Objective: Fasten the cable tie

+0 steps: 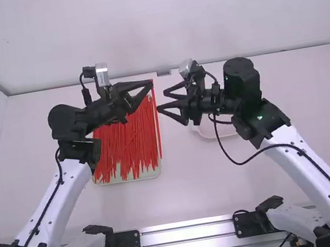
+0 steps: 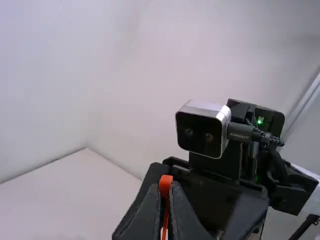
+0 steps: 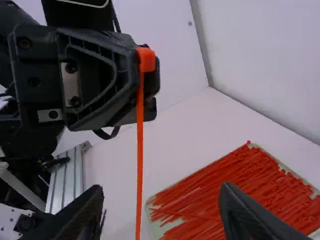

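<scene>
My left gripper is raised above the table's far middle, shut on the head end of one orange-red cable tie. In the left wrist view the tie's head pokes out between the shut left gripper. The strap hangs straight down and passes just in front of the spread fingers of my right gripper. My right gripper faces the left one from the right, open, a short gap away, touching nothing.
A tray heaped with several red cable ties lies under the left gripper, the same ties seen below the right gripper. A white dish sits beneath the right wrist. Bare table lies on both outer sides.
</scene>
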Available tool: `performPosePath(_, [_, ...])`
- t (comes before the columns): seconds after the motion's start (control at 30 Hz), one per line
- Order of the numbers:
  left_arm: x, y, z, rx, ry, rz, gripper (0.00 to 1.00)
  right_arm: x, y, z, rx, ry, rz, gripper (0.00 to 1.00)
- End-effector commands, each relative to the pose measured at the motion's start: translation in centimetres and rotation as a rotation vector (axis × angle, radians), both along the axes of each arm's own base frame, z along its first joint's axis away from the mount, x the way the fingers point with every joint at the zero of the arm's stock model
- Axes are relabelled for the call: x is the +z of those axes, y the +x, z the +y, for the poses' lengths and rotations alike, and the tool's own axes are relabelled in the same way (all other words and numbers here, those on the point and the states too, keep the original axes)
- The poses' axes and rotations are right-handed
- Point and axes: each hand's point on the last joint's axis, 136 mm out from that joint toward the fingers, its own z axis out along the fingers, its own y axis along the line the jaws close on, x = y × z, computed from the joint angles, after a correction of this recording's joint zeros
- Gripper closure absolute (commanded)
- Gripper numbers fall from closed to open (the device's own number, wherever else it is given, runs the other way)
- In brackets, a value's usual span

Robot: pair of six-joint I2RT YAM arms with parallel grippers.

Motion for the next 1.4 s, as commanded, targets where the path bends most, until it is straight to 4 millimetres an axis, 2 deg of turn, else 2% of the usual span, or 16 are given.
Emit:
performPosePath(0.0, [-0.2,-0.3,-0.3,-0.022,0.002,0.005,0.98,1.4,-0.7,0.4,0.048,0.021,-0.034,0.44])
performPosePath(0.1, [-0.1,-0.1,-0.2,-0.015,-0.014,0.032,0.98,1.8,-1.1,0.5,0.07,0.039,-0.019,0.47])
performPosePath(0.2, [-0.1,-0.1,-0.7,-0.02,-0.018,0.027,0.98,1.8,-1.1,0.5,0.069,0.041,-0.012,0.56])
performPosePath(0.43, [-0.2,-0.2,-1.8,-0.043,-0.029,0.015,0.98,1.8,-1.3,0.5,0.081,0.046,0.0,0.59])
performPosePath(0.53, [-0.5,0.1,-1.9,-0.042,-0.027,0.024,0.98,1.8,-1.5,0.6,0.09,0.046,-0.001,0.76])
performPosePath(0.6, [-0.5,0.2,-1.8,-0.038,-0.03,0.025,0.98,1.7,-1.4,0.5,0.089,0.045,0.003,1.0])
performPosePath(0.8, [-0.2,0.8,-1.4,-0.003,-0.044,0.027,0.98,1.7,-0.9,0.0,0.067,0.048,0.017,1.0])
performPosePath(0.93, [-0.1,0.7,-1.4,-0.008,-0.05,0.028,0.83,1.7,-0.7,-0.2,0.061,0.043,0.005,1.0])
performPosePath(1.03, [-0.2,0.4,-1.4,-0.019,-0.034,0.006,0.5,1.6,-0.8,-0.1,0.068,0.035,-0.018,1.0])
performPosePath(1.07, [-0.2,0.4,-1.4,-0.019,-0.034,0.006,0.5,1.6,-0.8,-0.1,0.068,0.035,-0.018,1.0])
performPosePath(1.13, [-0.2,-0.3,-1.3,-0.054,-0.001,-0.047,0.37,1.5,-0.6,-0.3,0.06,0.032,-0.012,1.0])
performPosePath(1.23, [-0.1,-0.9,-1.1,-0.094,0.048,-0.079,0.29,1.3,-0.5,-0.6,0.054,0.03,-0.005,1.0])
performPosePath(1.3, [0.1,-1.2,-0.7,-0.131,0.121,-0.132,0.21,1.3,-0.7,-0.8,0.08,0.025,-0.029,1.0])
performPosePath(1.37, [0.1,-1.4,-0.3,-0.148,0.164,-0.174,0.01,1.4,-0.9,-1.0,0.098,0.028,-0.042,1.0])
